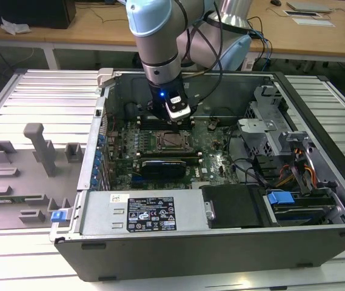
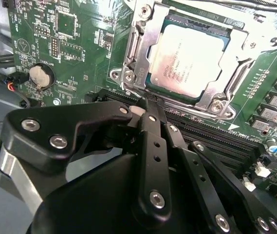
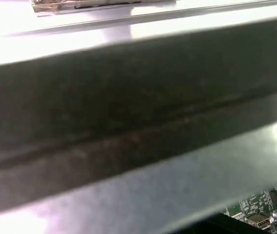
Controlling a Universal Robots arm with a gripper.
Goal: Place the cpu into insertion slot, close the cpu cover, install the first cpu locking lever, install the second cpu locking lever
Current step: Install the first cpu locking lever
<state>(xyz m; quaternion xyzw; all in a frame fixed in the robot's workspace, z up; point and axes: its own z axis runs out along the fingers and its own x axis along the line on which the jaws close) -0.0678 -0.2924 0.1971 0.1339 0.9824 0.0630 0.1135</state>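
Open PC case [image 1: 318, 115] is laid flat on a slatted metal tabletop [image 1: 45, 91]; grey fixture blocks [image 1: 39, 148] are seen on the exterior view's left, right beside the case. Inside, the green motherboard [image 1: 214, 145] is flanked by a black graphics card [image 1: 169, 165] just beside the socket, a drive cage and cable bundle [image 1: 293, 170] toward the exterior view's right, and a labelled power supply [image 1: 151, 213] along the near wall.

The cpu [image 2: 193, 61] is seated in the insertion slot [image 2: 215, 32]; silvery-grey top, print facing up. The cpu cover [image 2: 145, 56] is laid down around it, frame over the chip edges, screws at the corners. A coin cell [image 2: 40, 76] is seen on the board, well apart.

The gripper [image 2: 145, 108] is held low, just beside the socket edge over the long memory slots [image 2: 211, 136]; fingers [image 2: 150, 127] are pressed together, nothing pinched. In the first wrist view a blurred case wall [image 3: 128, 122] is seen with a corner of board [image 3: 255, 207].
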